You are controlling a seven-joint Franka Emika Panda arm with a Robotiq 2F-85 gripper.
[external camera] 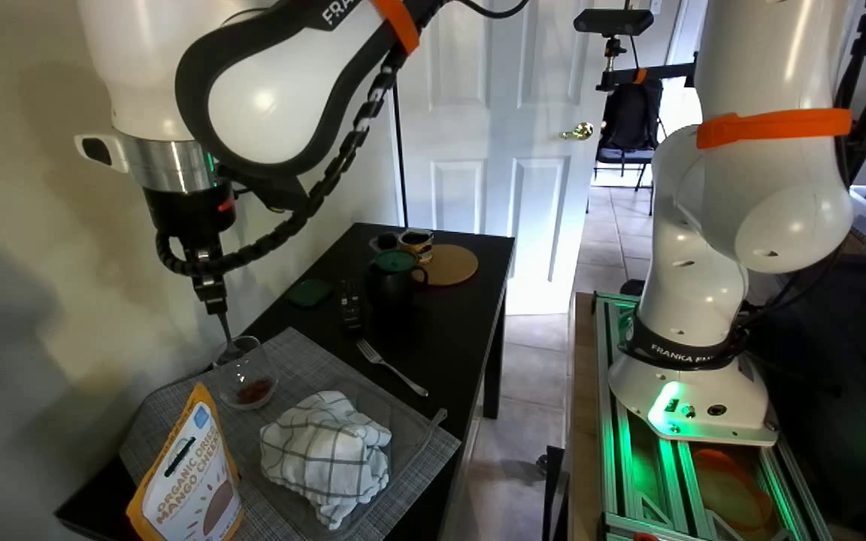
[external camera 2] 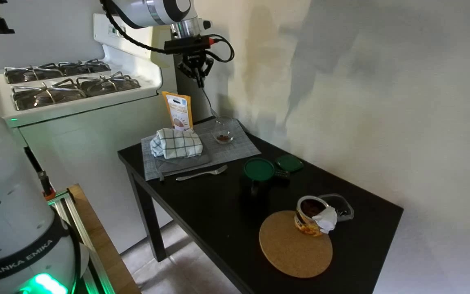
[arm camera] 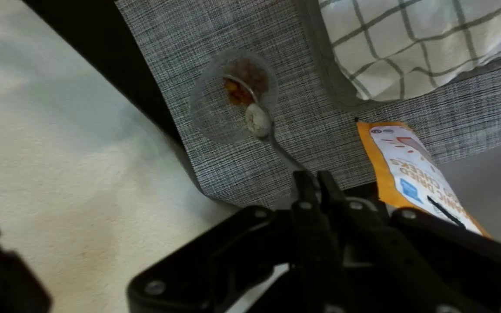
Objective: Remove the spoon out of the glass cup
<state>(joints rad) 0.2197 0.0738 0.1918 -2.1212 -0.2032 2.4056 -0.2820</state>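
My gripper (arm camera: 312,174) is shut on the slim handle of the spoon, above the table. The gripper also shows in both exterior views (external camera: 215,306) (external camera 2: 200,85). The spoon (arm camera: 258,121) hangs tilted with its bowl down; it also shows in both exterior views (external camera: 225,329) (external camera 2: 207,99). Its bowl overlaps the rim of the glass cup in the wrist view; whether the tip is just inside or above the rim I cannot tell. The clear glass cup (arm camera: 215,114) stands on the grey placemat with reddish-brown bits at its bottom; it also shows in both exterior views (external camera: 243,376) (external camera 2: 223,130).
A checked cloth (external camera: 325,451) on a clear tray and an orange-white pouch (external camera: 196,473) stand near the cup. A wall rises close beside it. A fork (external camera 2: 202,173), a dark green cup (external camera 2: 258,171) and a cork board (external camera 2: 296,249) lie farther along the black table.
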